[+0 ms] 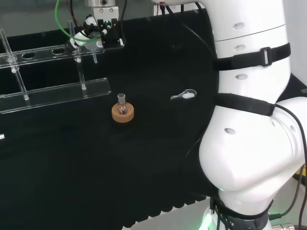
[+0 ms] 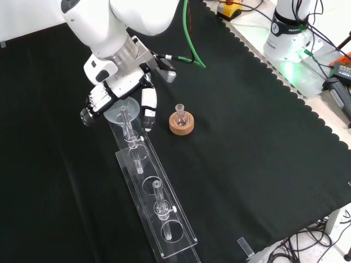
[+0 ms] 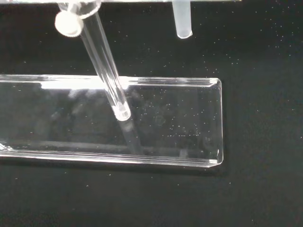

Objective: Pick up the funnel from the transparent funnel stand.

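The clear funnel [image 2: 118, 111] sits in the end hole of the long transparent stand [image 2: 164, 219], at the end nearest the arm. The hand [image 2: 116, 90] reaches down over it. Spread fingers [image 2: 94, 107] are on one side of the funnel's rim and the thumb [image 2: 148, 107] on the other. In the head view the hand [image 1: 91, 29] is at the back of the bench over the funnel [image 1: 94, 48], at the right end of the stand [image 1: 53, 91]. The wrist view looks past the funnel's stem [image 3: 182, 21] onto the stand's base plate [image 3: 189, 118] and one post [image 3: 102, 66].
A small round flask [image 2: 180, 113] stands on a cork ring [image 2: 181, 125] just right of the stand in the front view. A small clear piece [image 1: 184, 95] lies on the cloth near the arm. A green cable [image 2: 189, 33] runs to the hand.
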